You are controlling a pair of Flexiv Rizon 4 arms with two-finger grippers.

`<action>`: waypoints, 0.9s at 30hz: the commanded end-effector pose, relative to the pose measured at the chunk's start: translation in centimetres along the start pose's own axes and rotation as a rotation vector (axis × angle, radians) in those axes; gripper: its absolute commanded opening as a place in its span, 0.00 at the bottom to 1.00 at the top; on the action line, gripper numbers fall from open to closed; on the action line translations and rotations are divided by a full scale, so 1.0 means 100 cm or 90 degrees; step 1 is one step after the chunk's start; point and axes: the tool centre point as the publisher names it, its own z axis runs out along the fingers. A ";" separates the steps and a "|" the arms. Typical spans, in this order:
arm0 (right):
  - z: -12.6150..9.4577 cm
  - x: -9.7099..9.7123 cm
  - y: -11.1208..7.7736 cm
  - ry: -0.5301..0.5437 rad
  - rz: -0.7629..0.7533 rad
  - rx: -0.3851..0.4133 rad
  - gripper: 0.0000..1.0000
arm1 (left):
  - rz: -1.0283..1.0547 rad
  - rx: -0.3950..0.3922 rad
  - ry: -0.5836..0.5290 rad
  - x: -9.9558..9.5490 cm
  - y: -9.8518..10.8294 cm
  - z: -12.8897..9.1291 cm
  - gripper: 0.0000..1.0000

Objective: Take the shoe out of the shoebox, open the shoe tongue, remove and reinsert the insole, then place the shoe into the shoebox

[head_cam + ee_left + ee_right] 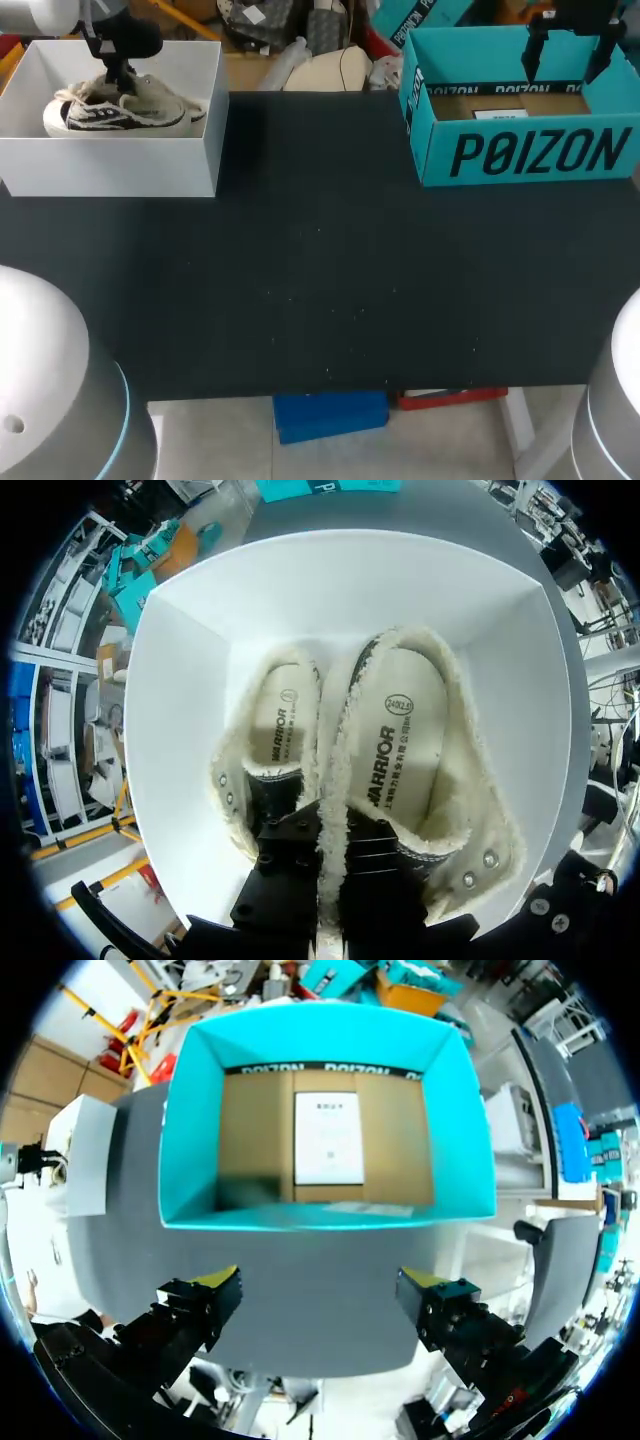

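Observation:
A cream, fleece-lined shoe (125, 108) with black side stripes lies in the white box (110, 165) at the table's far left. My left gripper (118, 72) reaches down into that box. In the left wrist view the left gripper (330, 858) is shut on the fleecy collar of the shoe (410, 740), and its printed insole shows inside. A second shoe (275, 740) lies close beside it against the box wall (190, 710). My right gripper (567, 55) hangs open above the teal shoebox (520, 150). The right gripper (320, 1285) holds nothing.
The teal shoebox (195, 1130) has a brown cardboard floor with a white paper sheet (328, 1138) lying on it. The black table top (320, 270) stretches between the two boxes and toward the near edge.

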 end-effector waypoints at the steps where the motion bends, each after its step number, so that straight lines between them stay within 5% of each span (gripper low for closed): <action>1: 0.000 0.000 0.000 0.000 0.000 0.001 1.00 | 0.005 -0.015 -0.024 0.013 -0.011 -0.103 0.00; 8: 0.000 0.000 0.000 0.000 0.000 0.001 1.00 | -0.010 -0.009 -0.042 0.052 -0.057 -0.188 0.00; 13: 0.000 0.000 0.000 0.000 0.000 0.001 1.00 | -0.005 0.011 -0.036 0.105 -0.116 -0.215 0.00; 19: 0.000 0.000 0.000 0.000 0.000 0.001 1.00 | 0.026 0.025 -0.004 0.175 -0.198 -0.218 0.00; 27: 0.000 0.000 0.000 0.000 0.000 0.001 1.00 | 0.073 0.013 0.044 0.247 -0.290 -0.189 0.00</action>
